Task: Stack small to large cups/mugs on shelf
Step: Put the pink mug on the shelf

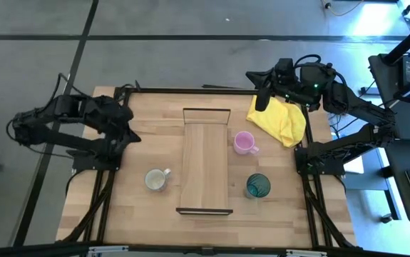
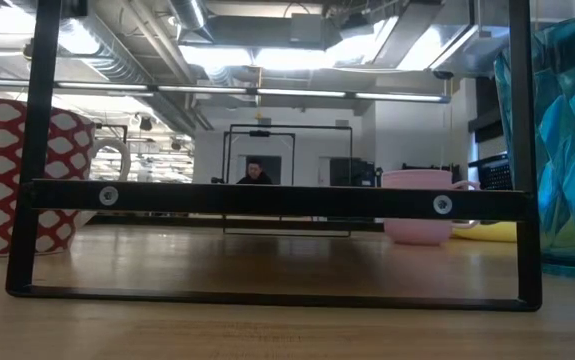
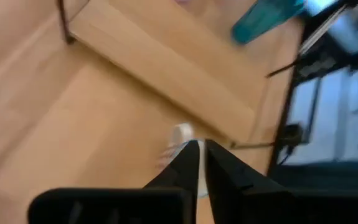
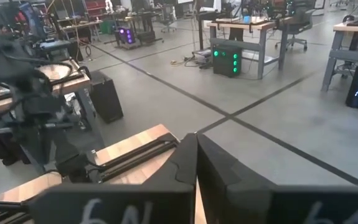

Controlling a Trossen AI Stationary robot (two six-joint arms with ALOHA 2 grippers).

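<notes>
— Where are your cups?
— Shelf (image 1: 205,160) bare; white mug (image 1: 156,179) left of it, pink mug (image 1: 244,142) and teal cup (image 1: 257,185) right.
— Claws?
— Left gripper (image 3: 200,163) and right gripper (image 4: 196,163) closed, holding nothing.

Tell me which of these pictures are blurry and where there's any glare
The left wrist view is smeared throughout: the shelf and teal cup have soft edges, and the mug beyond the left gripper is a pale blur. The low view has blown-out ceiling lights, and its nearest things, the patterned mug and the teal cup, are soft. The high view has blue-white glare on the floor, top right. The right wrist view is fairly sharp.
</notes>
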